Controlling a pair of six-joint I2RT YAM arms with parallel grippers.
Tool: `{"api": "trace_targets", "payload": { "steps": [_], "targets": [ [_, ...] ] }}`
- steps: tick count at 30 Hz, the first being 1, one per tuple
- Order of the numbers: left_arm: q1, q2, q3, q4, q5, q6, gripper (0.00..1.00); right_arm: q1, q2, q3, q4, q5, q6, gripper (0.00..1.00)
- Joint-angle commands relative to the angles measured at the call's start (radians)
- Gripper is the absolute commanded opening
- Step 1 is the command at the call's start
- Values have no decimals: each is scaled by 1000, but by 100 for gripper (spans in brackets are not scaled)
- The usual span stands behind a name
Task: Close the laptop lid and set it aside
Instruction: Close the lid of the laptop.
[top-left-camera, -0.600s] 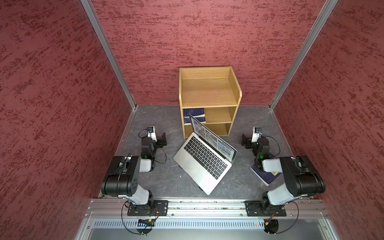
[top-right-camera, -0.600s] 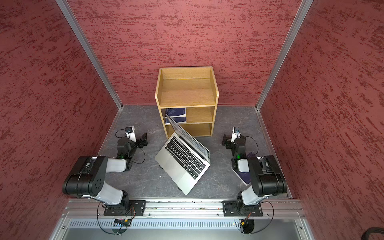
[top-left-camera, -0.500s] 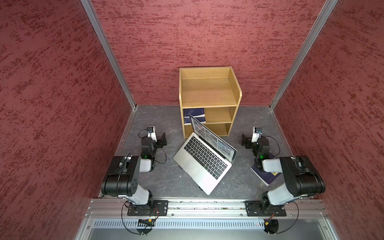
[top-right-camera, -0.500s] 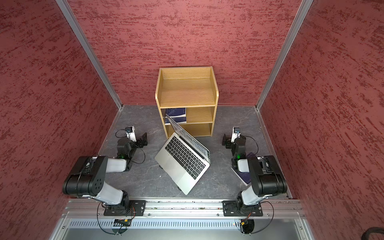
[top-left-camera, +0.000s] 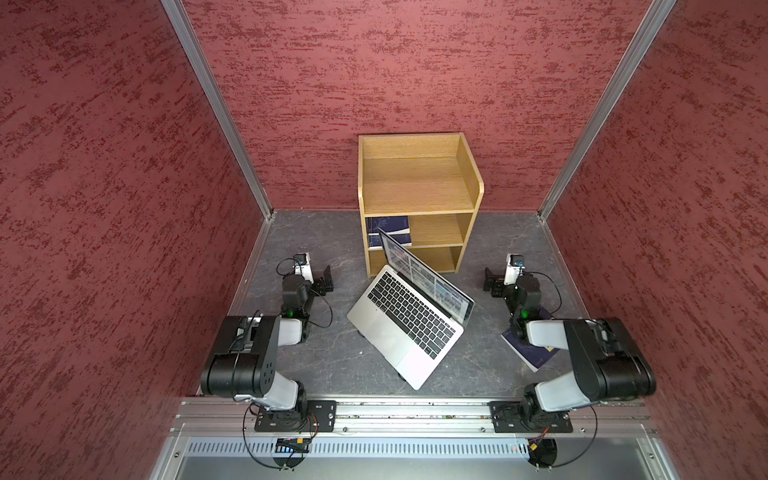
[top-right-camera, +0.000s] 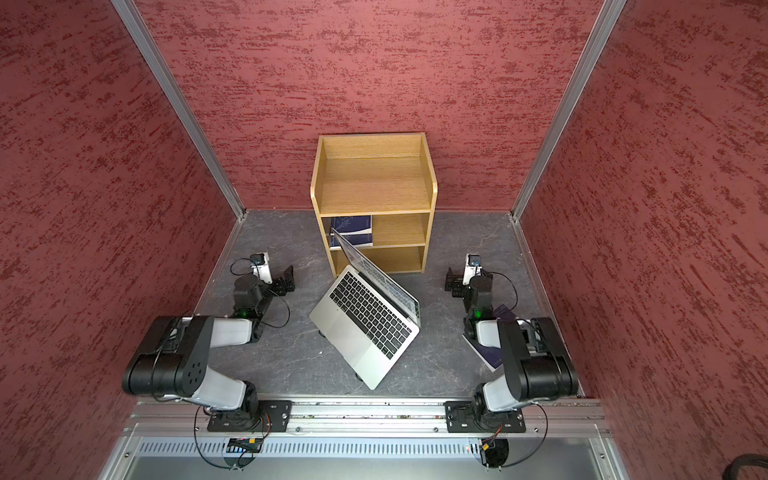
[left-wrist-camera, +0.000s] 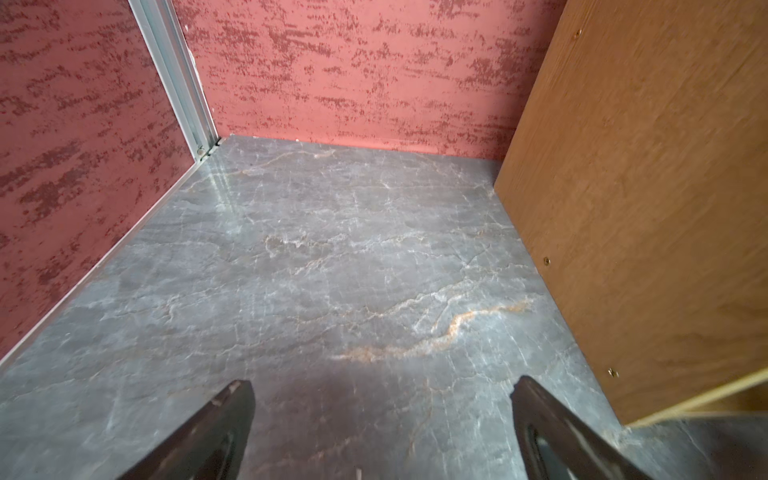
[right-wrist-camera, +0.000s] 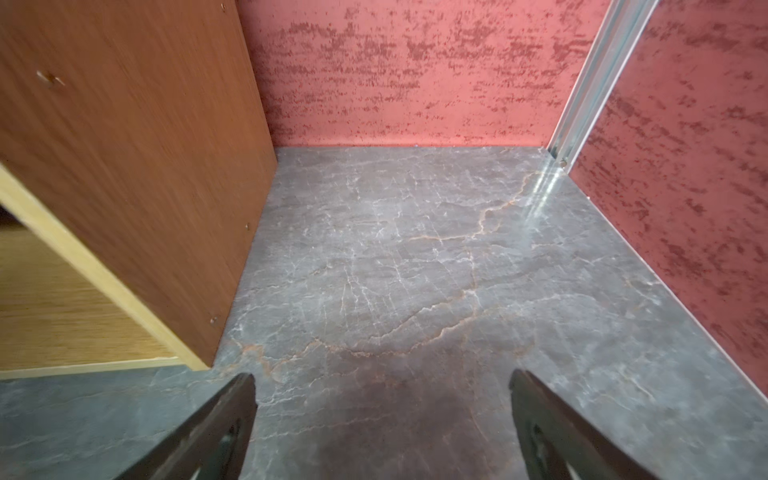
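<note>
Mid-table: silver laptop open, lid raised, screen lit.

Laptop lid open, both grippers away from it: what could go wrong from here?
The laptop lid stands close before the wooden shelf; a gripper reaching behind may knock it.
Pushing the lid may slide the laptop instead of closing it.
The dark blue book under the right arm crowds that side.

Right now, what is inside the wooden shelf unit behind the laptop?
Dark blue books lie in the left half of the shelf unit's middle compartment. The top tray shows only wood. The laptop lid hides part of the bottom compartment; the rest shows bare wood.
</note>
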Motion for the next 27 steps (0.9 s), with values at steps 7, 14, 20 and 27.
{"api": "trace_targets", "payload": {
  "steps": [7, 14, 20, 27],
  "targets": [
    [34, -629, 167, -907, -212, -594, 100, 8, -540, 341, -1217, 333, 537, 98],
    [77, -855, 57, -962, 119, -765, 100, 4, -665, 494, -1406, 49, 554, 94],
    [52, -882, 75, -1097, 247, -767, 70, 3, -641, 648, -1503, -149, 545, 41],
    [-9, -912, 30, -1143, 318, -804, 66, 7, -587, 769, -1519, -372, 555, 0]
  ]
}}
